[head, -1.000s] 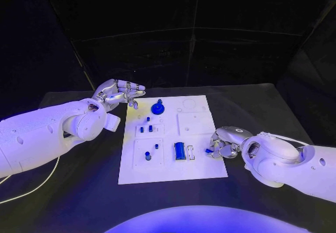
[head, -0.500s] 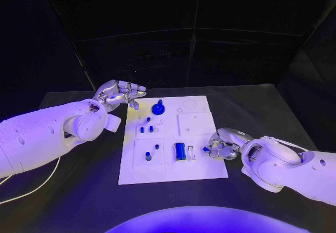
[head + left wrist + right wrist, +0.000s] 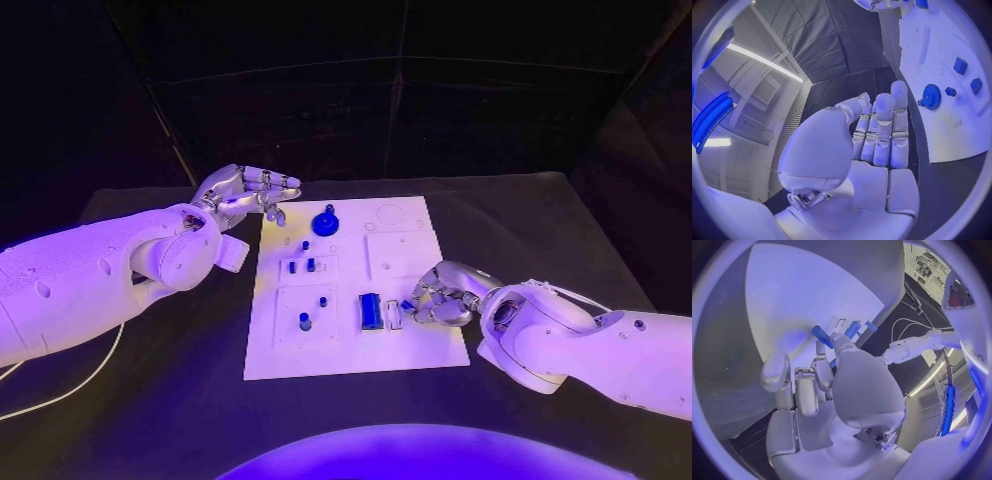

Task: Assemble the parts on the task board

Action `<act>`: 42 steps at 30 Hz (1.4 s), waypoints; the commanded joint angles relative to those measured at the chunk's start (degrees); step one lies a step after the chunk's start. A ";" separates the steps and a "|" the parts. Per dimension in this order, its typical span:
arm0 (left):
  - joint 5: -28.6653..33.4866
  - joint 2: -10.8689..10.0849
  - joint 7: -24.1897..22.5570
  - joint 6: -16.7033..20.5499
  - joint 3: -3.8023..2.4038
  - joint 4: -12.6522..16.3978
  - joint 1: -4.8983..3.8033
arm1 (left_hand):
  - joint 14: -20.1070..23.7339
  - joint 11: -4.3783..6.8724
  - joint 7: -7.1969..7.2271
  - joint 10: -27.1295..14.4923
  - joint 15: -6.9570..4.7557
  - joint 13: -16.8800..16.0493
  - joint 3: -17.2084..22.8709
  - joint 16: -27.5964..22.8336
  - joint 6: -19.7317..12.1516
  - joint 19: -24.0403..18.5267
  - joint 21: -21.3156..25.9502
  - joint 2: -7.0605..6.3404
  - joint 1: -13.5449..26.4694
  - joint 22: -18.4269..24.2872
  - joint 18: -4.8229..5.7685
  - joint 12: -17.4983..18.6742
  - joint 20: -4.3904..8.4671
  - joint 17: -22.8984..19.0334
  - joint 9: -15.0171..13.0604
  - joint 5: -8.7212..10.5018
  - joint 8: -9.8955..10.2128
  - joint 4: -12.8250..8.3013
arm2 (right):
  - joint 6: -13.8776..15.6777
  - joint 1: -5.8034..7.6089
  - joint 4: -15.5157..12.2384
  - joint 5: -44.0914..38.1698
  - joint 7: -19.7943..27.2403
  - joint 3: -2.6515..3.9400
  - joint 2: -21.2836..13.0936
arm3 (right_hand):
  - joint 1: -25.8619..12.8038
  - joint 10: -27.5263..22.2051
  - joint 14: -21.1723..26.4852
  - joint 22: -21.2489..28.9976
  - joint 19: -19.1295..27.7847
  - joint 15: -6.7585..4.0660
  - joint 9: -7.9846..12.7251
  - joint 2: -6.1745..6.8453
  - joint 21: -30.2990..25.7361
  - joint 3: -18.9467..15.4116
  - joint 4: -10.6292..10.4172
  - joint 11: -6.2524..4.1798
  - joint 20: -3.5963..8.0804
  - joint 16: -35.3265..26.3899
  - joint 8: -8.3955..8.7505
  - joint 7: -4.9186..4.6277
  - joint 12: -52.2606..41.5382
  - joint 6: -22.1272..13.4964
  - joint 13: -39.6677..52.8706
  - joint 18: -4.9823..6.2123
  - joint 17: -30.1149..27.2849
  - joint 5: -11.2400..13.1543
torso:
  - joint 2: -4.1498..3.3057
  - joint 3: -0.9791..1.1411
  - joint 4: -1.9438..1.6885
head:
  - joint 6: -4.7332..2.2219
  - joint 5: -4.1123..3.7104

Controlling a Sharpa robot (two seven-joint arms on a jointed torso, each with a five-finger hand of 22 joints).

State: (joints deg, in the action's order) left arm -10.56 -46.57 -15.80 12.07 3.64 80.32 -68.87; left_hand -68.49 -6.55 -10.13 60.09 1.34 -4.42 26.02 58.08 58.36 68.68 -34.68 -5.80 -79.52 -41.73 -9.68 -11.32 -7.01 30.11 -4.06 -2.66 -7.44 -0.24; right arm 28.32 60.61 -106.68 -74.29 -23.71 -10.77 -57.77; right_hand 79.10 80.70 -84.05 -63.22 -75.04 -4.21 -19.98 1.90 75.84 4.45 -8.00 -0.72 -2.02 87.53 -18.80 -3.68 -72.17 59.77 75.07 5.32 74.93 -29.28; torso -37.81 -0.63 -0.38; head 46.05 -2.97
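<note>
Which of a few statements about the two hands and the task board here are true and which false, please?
1. The right hand holds a small blue part over the task board. True.
2. The left hand grips the blue gear. False: it holds nothing and hovers beside the board's far left corner.
3. The gear is on the board's far end. True.
4. The upright blue block lies off the board. False: it stands on the board, beside the right hand.

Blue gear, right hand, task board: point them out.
blue gear (image 3: 326, 224), head view, on its round face.
right hand (image 3: 437, 300), head view, on its knuckles.
task board (image 3: 411, 255), head view, bare white area at its right.
</note>
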 commanded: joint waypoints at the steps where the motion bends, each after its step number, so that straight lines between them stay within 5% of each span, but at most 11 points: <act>1: 0.17 -0.03 -0.22 -0.54 -0.04 0.17 -0.08 | 0.30 -0.03 -0.10 -0.44 0.11 0.07 -0.27 0.11 -0.38 -0.39 0.28 0.09 0.46 0.09 -0.76 -0.17 0.05 -0.09 0.07 -0.12 -0.22 0.09 | 0.50 0.05 0.22 3.40 1.11 0.01 0.66 | -1.01 0.87 -5.12 -0.18 -0.45 -0.27 -1.02 0.02 0.26 0.44 -0.17 -0.26 0.00 0.31 -0.20 0.35 -0.01 0.65 1.02 0.10 11.13 0.20 | 0.03 0.03 0.05 | 0.09 0.16; 27: 0.17 -0.27 0.04 -0.78 -0.04 0.39 -0.09 | 0.30 -0.03 -0.10 -0.44 0.11 0.07 -0.27 0.11 -0.38 -0.39 0.28 0.09 0.46 0.09 -0.76 -0.17 0.05 -0.09 0.07 -0.12 -0.22 0.09 | -0.61 0.05 1.92 4.41 -0.15 0.01 3.42 | -6.60 1.54 -5.21 -0.80 -0.79 -0.45 -1.90 1.57 0.56 1.13 -3.22 -0.54 0.13 0.55 -1.06 0.79 -0.79 2.00 1.65 0.01 11.55 1.15 | 0.06 0.01 0.02 | 0.46 0.06; 42: 0.17 -0.34 0.21 -0.92 -0.04 0.43 -0.10 | 0.30 -0.03 -0.10 -0.44 0.11 0.07 -0.27 0.11 -0.38 -0.39 0.28 0.09 0.46 0.09 -0.76 -0.17 0.05 -0.09 0.07 -0.12 -0.22 0.09 | -0.82 0.05 2.14 4.13 -0.37 0.01 3.74 | -10.23 2.08 -5.25 -1.16 -0.96 -0.73 -3.18 2.01 0.70 -1.76 -5.56 -0.83 0.42 0.66 -2.55 1.14 -1.52 2.47 2.27 -0.06 11.76 4.64 | 0.08 0.00 0.01 | 0.42 0.07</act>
State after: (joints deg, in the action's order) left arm -10.56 -46.89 -15.53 11.80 3.64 80.61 -68.88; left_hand -68.50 -6.55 -10.13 60.09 1.34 -4.42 26.02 58.08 58.36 68.68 -34.68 -5.80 -79.52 -41.73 -9.68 -11.32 -7.01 30.12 -4.06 -2.66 -7.44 -0.24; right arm 27.79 60.60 -104.49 -70.05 -24.09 -10.76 -54.09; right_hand 69.24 82.41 -84.04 -64.31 -75.65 -4.63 -23.12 3.95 76.32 3.03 -13.66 -1.64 -1.83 87.98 -21.13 -2.27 -73.39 62.43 75.05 5.32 74.91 -24.89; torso -37.72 -0.61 -0.35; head 46.51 -2.91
